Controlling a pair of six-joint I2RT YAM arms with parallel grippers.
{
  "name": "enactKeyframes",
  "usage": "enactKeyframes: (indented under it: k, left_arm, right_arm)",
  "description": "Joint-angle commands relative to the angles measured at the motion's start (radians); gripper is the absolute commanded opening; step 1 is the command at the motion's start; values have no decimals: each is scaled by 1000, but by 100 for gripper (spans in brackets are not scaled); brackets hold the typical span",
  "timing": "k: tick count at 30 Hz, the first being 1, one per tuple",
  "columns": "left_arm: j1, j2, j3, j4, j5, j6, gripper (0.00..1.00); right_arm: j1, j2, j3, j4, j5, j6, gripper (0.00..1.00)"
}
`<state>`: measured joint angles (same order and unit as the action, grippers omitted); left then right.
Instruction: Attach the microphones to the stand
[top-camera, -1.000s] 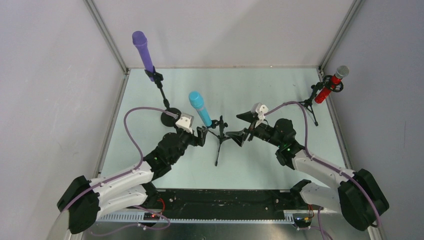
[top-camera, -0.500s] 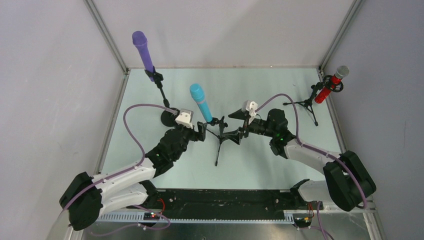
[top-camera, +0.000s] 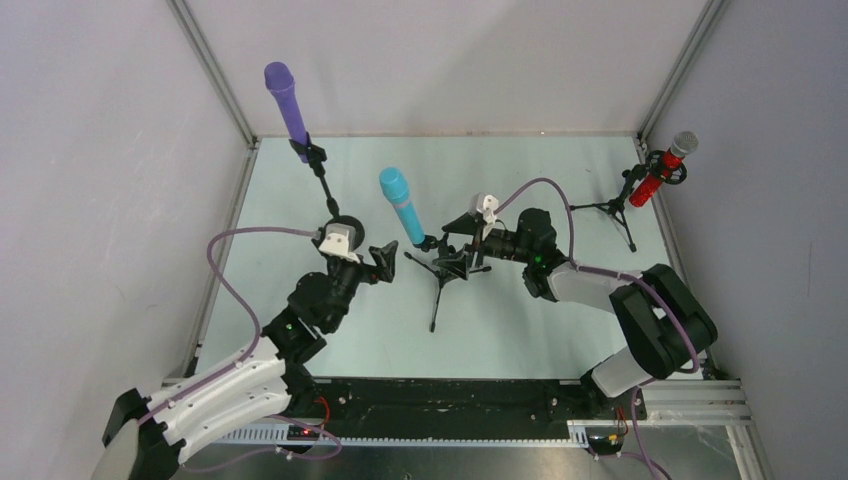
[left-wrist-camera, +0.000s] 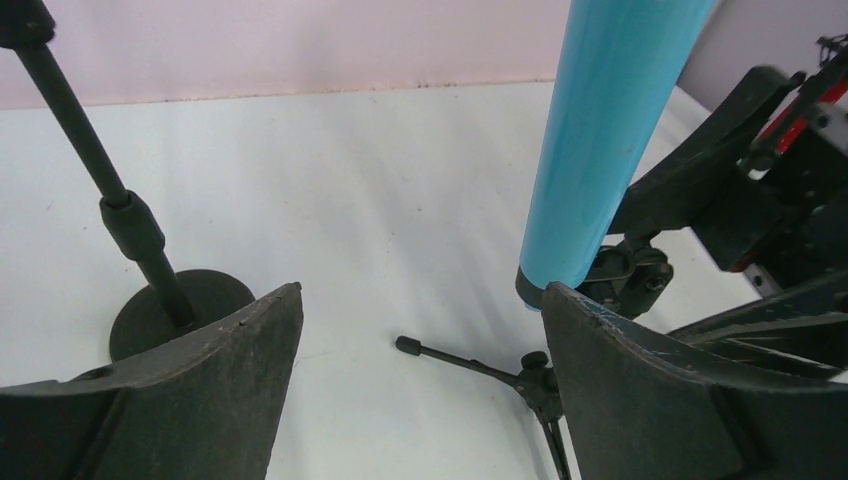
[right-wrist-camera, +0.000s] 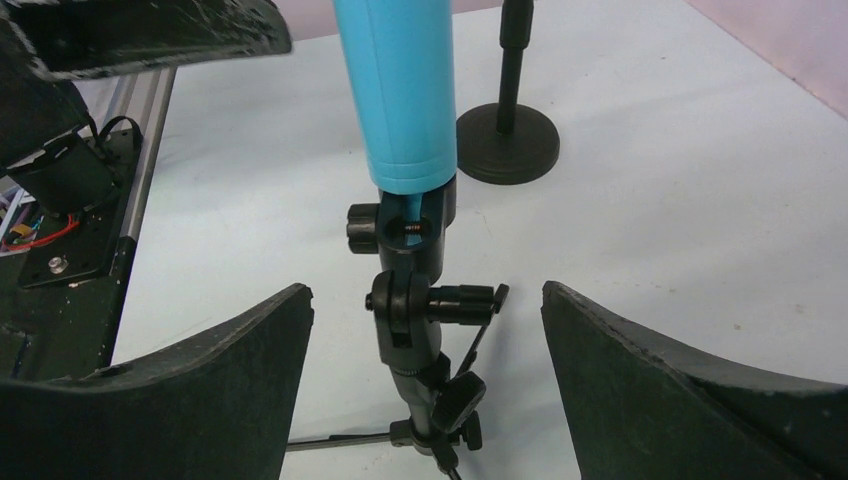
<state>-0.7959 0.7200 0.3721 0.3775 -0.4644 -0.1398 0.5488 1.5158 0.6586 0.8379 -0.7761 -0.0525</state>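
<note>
The teal microphone (top-camera: 400, 205) sits tilted in the clip of the middle tripod stand (top-camera: 438, 272). The purple microphone (top-camera: 284, 100) is on the round-base stand (top-camera: 342, 226) at the back left. The glittery red microphone (top-camera: 660, 171) is on the tripod stand (top-camera: 612, 208) at the back right. My left gripper (top-camera: 384, 262) is open and empty, just left of the teal microphone (left-wrist-camera: 600, 140). My right gripper (top-camera: 457, 257) is open, and the middle stand's post (right-wrist-camera: 412, 320) stands between its fingers without touching. The teal microphone (right-wrist-camera: 400, 90) rises above it.
The tripod's legs (left-wrist-camera: 470, 365) spread over the pale green table (top-camera: 520, 320). The round base (left-wrist-camera: 180, 310) lies close beside my left finger. Grey walls and metal frame posts (top-camera: 215, 75) enclose the back and sides.
My left gripper has drawn back to the left, away from the middle stand. My right gripper has moved left up to the stand, its open fingers now on either side of the post.
</note>
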Motion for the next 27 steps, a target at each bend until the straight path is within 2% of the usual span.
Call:
enactKeyframes:
  k: [1, 8, 12, 16, 18, 20, 22, 24, 27]
  left_arm:
    - [5, -61, -9, -12, 0, 4, 93]
    - [4, -98, -18, -38, -8, 9, 93]
    - [6, -113, -27, -40, -10, 5, 93]
    - [5, -125, -33, -41, -12, -2, 93]
    - [5, -129, -37, -41, -11, -10, 93]
    - [5, -137, -41, -42, -13, -20, 93]
    - [5, -145, -46, -42, -13, -27, 93]
    - [5, -155, -51, -42, -13, -29, 93]
    - [5, -165, -56, -42, -14, -25, 93]
  right_arm:
    - [10, 43, 56, 118, -24, 38, 87]
    - [14, 81, 62, 189, -21, 95, 80]
    - [12, 93, 66, 203, -29, 109, 70]
    - [12, 97, 70, 208, -38, 117, 55]
    - [8, 97, 70, 215, -42, 128, 42]
    - [6, 94, 70, 220, -46, 139, 26]
    - [5, 89, 70, 223, -47, 144, 15]
    - [6, 83, 70, 226, -49, 149, 6]
    - [10, 71, 71, 227, -49, 151, 0]
